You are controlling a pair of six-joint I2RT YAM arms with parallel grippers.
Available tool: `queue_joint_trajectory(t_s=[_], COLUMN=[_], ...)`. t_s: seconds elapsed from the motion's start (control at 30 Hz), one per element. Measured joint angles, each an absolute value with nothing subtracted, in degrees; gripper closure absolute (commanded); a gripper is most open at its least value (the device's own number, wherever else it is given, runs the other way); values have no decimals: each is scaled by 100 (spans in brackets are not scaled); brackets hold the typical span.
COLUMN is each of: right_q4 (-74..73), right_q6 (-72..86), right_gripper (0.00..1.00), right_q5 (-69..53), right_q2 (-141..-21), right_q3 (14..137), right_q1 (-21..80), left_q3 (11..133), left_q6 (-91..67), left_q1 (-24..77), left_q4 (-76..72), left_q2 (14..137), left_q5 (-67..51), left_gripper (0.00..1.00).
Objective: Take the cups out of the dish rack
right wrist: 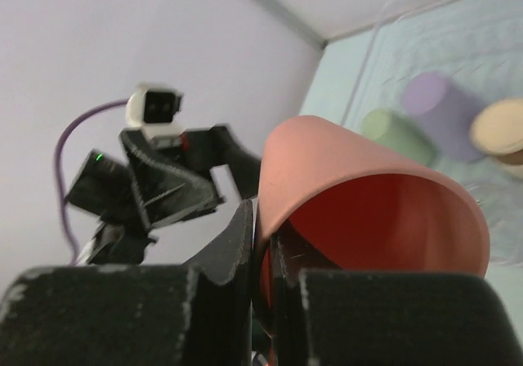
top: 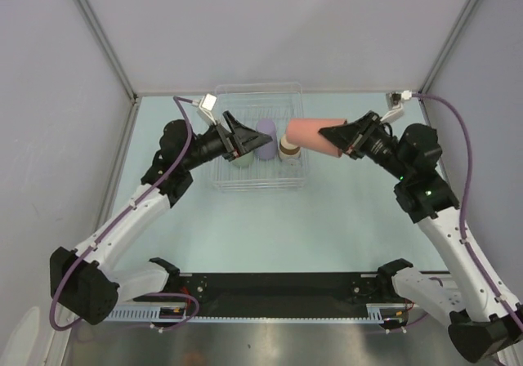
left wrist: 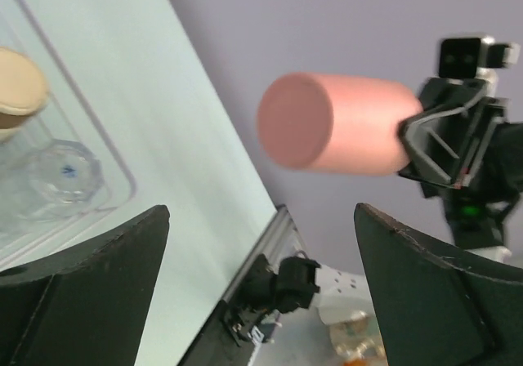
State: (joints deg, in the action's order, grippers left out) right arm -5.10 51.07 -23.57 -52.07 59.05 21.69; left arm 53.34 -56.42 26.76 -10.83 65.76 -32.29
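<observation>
From my station I see the right gripper point(top: 347, 135) pinched onto the salmon-pink cup point(top: 315, 135). In the right wrist view one dark finger sits inside the mouth and the other outside, clamped on the thin plastic wall at the rim. The cup is a smooth, matte, slightly tapered tumbler. It is held sideways in the air with its flat closed base toward the left arm. In the overhead view it sits across the right edge of the dish rack point(top: 260, 187).

The left gripper point(top: 253, 143) is spread wide and holds nothing. In its wrist view, its two blunt black fingers point(left wrist: 82, 292) stand far apart at the bottom corners with only open space between them. From above it hovers over the left half of the rack, close to the cups there.

The rack is a transparent rectangular basket with fine ribbed slats and rounded corners, sitting on the pale mint table point(top: 343, 219). Four cups stand inside it. The pale green cup point(top: 243, 158) is partly hidden under the left gripper. The lavender cup point(top: 265, 129) is beside it, a plain opaque cylinder. The clear cup point(top: 288, 147) is just to the right of the lavender one, beside a cream-and-brown cup with a round tan top.
</observation>
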Motion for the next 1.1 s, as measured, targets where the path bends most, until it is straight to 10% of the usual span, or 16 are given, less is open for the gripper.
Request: queue_joint_trajectory(t_s=[0.57, 1.1], right_q4=[-4976, -5811], right_q6=[2602, 2611], right_gripper=[100, 100], right_q5=[2115, 2189], right_q2=[-8462, -11231], right_q3=[10127, 11249], right_q1=[1369, -12], left_q3=[6023, 5813], left_q6=[-4025, -3590], left_q1=[2676, 2676], left_q4=[3507, 4303], left_q2=[5883, 6080], left_q5=[427, 1011], left_gripper=[0, 0])
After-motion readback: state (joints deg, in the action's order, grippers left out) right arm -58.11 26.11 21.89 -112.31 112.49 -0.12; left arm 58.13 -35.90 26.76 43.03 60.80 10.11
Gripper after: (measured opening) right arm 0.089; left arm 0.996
